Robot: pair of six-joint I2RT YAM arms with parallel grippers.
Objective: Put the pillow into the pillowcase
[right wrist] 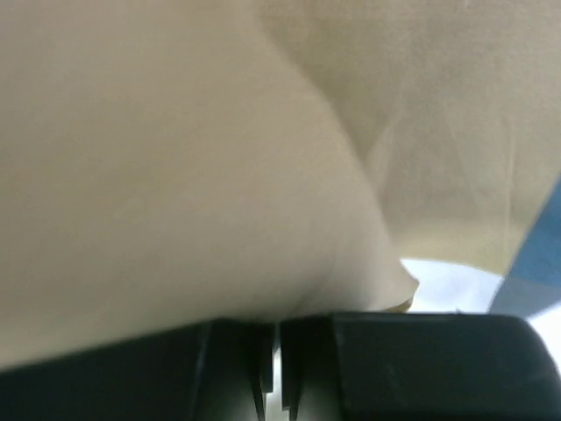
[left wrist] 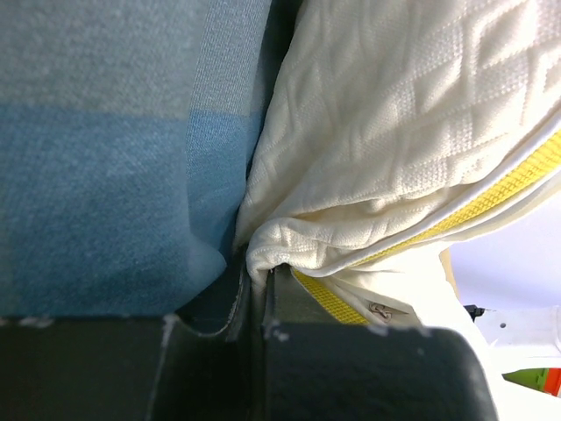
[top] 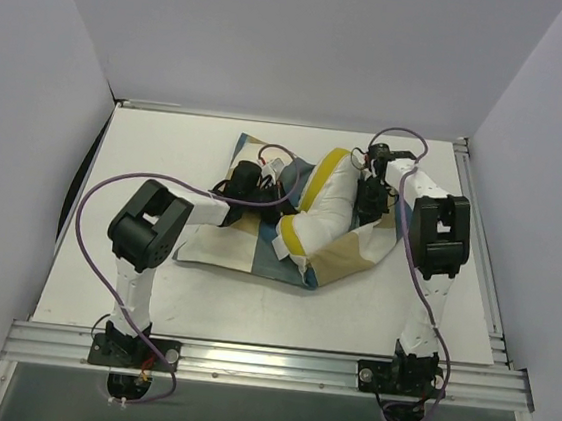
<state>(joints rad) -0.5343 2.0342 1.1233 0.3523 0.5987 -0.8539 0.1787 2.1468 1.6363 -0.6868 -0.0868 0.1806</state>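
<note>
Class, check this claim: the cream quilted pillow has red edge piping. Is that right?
No. The piping on the cream quilted pillow is yellow, not red. The left wrist view shows it clearly.

The pillow (top: 330, 204) lies on the pillowcase (top: 225, 250) mid-bench (top: 156, 157); the pillowcase spreads left, near and right of it.

Bare counter (top: 251, 308) lies open along the near edge and at the far left. The pillow (top: 336, 208) bulges mid-counter over the pillowcase (top: 219, 249), apparently pressing close against the right hand (right wrist: 273, 351).
</note>
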